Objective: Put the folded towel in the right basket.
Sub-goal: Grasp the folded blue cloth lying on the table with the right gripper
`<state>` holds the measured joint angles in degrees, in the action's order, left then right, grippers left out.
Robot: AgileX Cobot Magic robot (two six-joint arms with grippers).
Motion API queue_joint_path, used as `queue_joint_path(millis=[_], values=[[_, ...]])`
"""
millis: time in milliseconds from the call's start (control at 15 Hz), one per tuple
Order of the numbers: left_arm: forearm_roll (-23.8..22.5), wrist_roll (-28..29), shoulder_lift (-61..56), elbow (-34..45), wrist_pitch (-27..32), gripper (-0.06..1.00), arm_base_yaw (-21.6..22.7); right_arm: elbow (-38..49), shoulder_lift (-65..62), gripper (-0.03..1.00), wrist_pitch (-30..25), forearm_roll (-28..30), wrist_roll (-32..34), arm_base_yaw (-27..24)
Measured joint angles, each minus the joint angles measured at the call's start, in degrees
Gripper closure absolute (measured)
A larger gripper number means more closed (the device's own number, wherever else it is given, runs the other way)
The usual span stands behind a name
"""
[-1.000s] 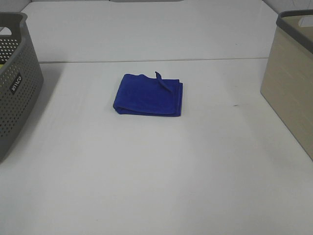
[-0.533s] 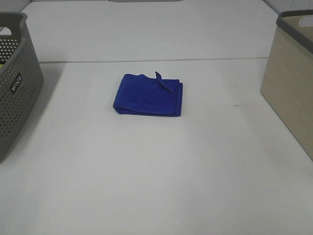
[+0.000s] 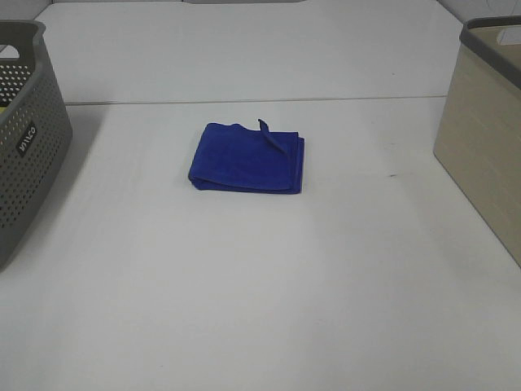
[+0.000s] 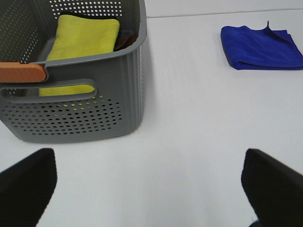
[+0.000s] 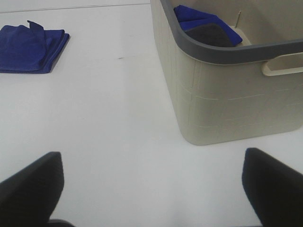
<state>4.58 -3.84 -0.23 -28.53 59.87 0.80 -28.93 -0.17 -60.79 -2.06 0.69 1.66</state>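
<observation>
Nothing is done yet. My right claw (image 5: 151, 189) gapes empty, and my left claw (image 4: 151, 189) too. The towel (image 5: 31, 49) lies well ahead, leftward, untouched. The basket (image 5: 227, 109), near ahead, seemingly holds other cloths (image 5: 208, 28).

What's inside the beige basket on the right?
In the beige basket you can see a blue towel with a dark grey cloth against it. The basket's near wall hides the rest of the inside.
</observation>
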Motion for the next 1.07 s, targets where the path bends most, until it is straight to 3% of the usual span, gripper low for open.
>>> queue_joint_path(millis=[1067], values=[[0.0, 0.0, 0.0, 0.0, 0.0, -0.04, 0.0, 0.0, 0.0, 0.0, 0.0, 0.0, -0.06, 0.0]])
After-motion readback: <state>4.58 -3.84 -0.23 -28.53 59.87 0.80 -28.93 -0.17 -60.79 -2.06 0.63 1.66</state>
